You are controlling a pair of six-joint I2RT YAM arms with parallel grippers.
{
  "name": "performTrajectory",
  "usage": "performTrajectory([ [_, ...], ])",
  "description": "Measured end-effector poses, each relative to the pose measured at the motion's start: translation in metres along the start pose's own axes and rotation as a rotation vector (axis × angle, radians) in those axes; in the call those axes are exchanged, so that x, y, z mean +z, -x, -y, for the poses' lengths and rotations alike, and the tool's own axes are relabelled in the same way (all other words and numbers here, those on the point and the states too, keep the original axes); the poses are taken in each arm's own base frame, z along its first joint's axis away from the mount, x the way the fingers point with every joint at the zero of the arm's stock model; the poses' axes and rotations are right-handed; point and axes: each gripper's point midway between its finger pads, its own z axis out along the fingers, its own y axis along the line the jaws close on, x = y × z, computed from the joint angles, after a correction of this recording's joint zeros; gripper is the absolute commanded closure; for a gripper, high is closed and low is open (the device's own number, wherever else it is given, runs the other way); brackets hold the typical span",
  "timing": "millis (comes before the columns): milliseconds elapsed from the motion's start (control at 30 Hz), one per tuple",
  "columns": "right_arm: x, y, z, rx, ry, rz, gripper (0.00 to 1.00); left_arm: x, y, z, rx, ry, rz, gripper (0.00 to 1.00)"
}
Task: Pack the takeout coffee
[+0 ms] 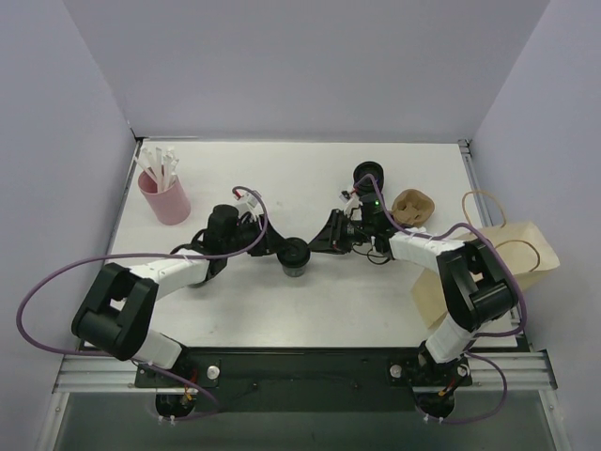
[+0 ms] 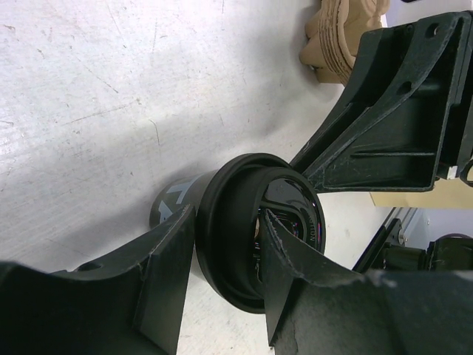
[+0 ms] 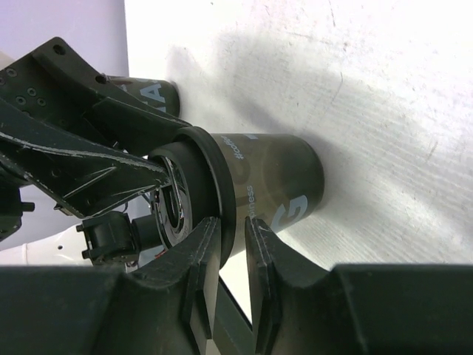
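Black takeout coffee (image 1: 295,256) is stood upright on the table (image 1: 282,169) with its lid on, right between the two arms. The lid rim is pinched by the left fingers (image 2: 166,266), one over the lid top and one against the side. The same rim is clamped by the right fingers (image 3: 199,274) from the other side. A pink cup (image 1: 169,202) at the far left is stuffed with white sticks (image 1: 158,169). A brown paper bag (image 1: 540,246) is standing at the right edge, contents not visible.
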Motion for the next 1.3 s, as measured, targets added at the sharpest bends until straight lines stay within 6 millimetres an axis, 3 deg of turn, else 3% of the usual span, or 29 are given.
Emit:
performTrajectory([
  [200,-0.003,0.004,-0.002,0.024,-0.047,-0.013,0.67,-0.003,0.000,-0.001,-0.030,0.010,0.044,0.52],
  [533,-0.020,0.009,-0.038,-0.001,-0.017,0.032,0.66,-0.006,0.000,-0.004,-0.072,0.044,0.083,0.53],
  [867,-0.020,-0.027,-0.030,0.002,-0.117,0.021,0.67,-0.012,-0.001,-0.007,-0.094,0.070,0.111,0.52],
  [1300,-0.018,-0.028,-0.022,-0.011,-0.163,0.038,0.67,-0.005,-0.002,-0.001,-0.104,0.064,0.111,0.52],
])
